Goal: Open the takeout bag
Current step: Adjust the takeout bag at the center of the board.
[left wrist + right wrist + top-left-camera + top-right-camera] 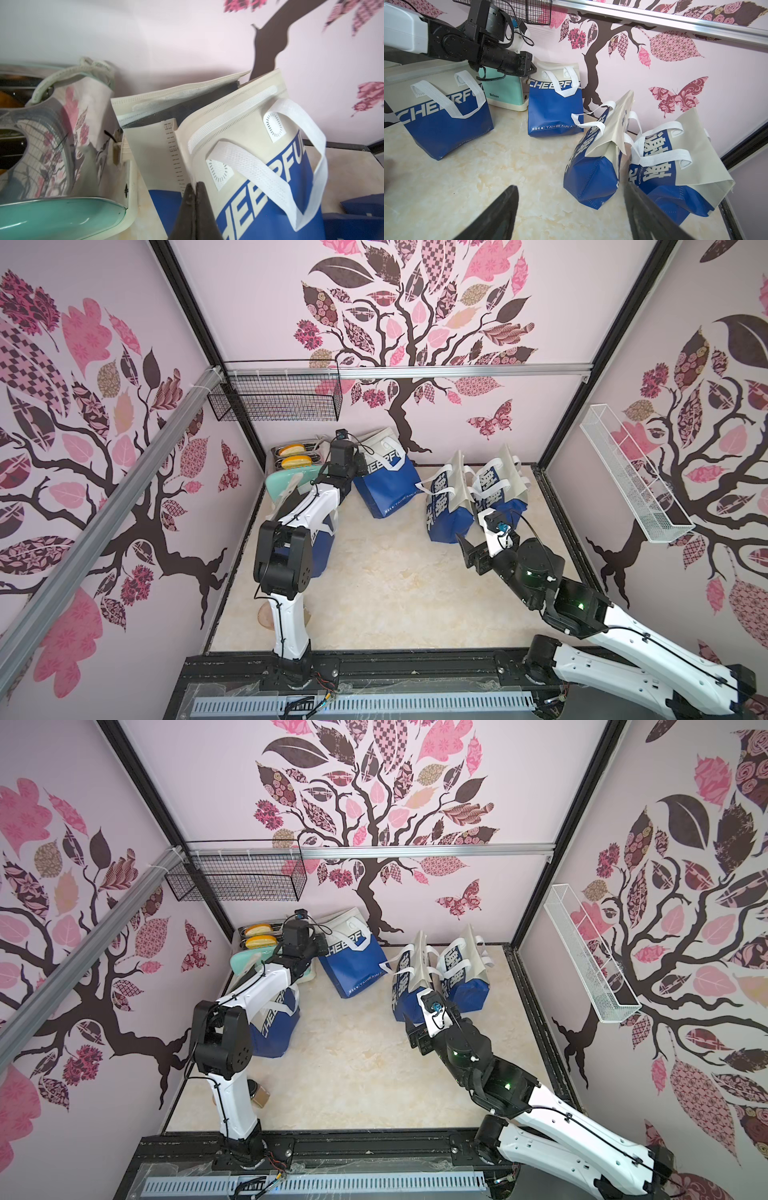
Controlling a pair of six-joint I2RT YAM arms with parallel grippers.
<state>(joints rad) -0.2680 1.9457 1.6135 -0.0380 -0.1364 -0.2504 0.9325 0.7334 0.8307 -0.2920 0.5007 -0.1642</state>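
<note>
marble tabletop (395,572), left tool (195,188) pinching edge of takeout bag (245,133).

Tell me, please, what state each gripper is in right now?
Left gripper: closed, pinching the side fold of the takeout bag.
Right gripper: open, holding nothing.

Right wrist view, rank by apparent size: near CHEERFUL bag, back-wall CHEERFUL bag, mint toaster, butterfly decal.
1. near CHEERFUL bag, largest; camera nearness inflates it.
2. back-wall CHEERFUL bag.
3. mint toaster and butterfly decal: look alike, unranked; left arm hides part of the toaster.
</note>
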